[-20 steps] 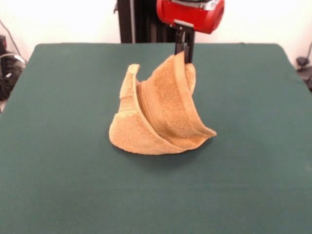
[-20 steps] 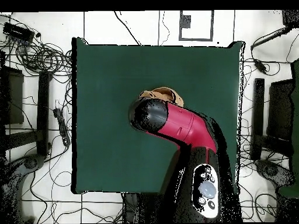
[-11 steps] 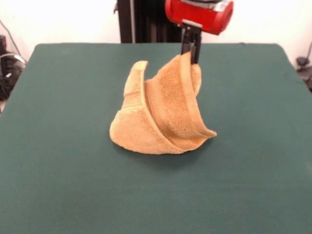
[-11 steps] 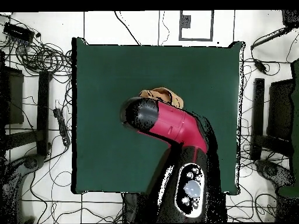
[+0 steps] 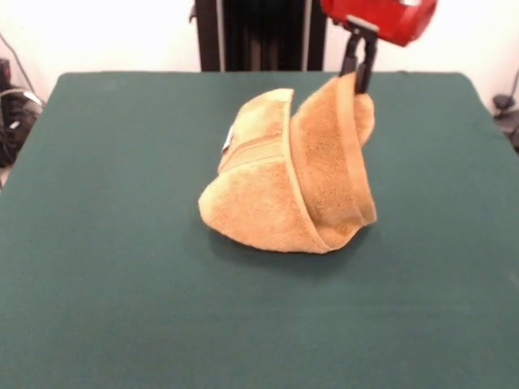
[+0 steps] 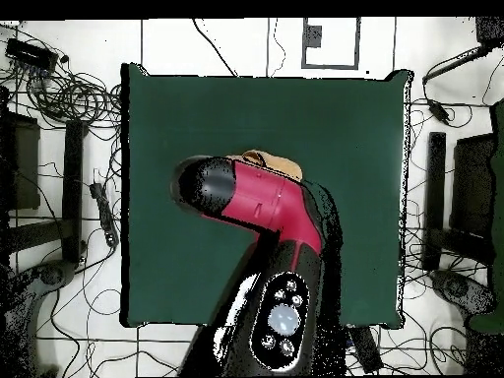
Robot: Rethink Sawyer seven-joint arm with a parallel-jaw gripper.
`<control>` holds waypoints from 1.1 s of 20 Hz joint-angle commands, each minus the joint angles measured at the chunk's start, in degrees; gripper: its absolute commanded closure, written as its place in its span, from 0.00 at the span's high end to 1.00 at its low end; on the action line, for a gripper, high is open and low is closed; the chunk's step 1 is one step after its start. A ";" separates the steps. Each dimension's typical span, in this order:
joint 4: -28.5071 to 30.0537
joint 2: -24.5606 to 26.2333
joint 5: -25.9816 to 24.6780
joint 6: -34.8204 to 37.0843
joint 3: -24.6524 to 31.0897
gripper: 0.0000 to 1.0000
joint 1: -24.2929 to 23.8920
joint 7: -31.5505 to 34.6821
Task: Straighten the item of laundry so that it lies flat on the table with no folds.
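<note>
Gripper (image 5: 359, 74) pinches the top corner of one towel (image 5: 288, 186), just right of the middle of the table (image 5: 105, 243). That single towel hangs below and left of it, still folded, its lower edge on the cloth. Overhead, the arm (image 6: 258, 205) hides the grip; only a towel edge shows.
</note>
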 commanded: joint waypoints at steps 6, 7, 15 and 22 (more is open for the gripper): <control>10.56 -10.80 -5.91 6.51 1.49 0.00 -9.77 -4.16; 10.97 -11.28 -6.30 6.26 2.15 0.00 -10.73 -5.02; 13.38 -10.71 -8.23 0.48 7.32 0.00 -14.48 -2.56; 13.75 -10.84 -9.10 -0.33 9.07 0.00 -15.28 -1.43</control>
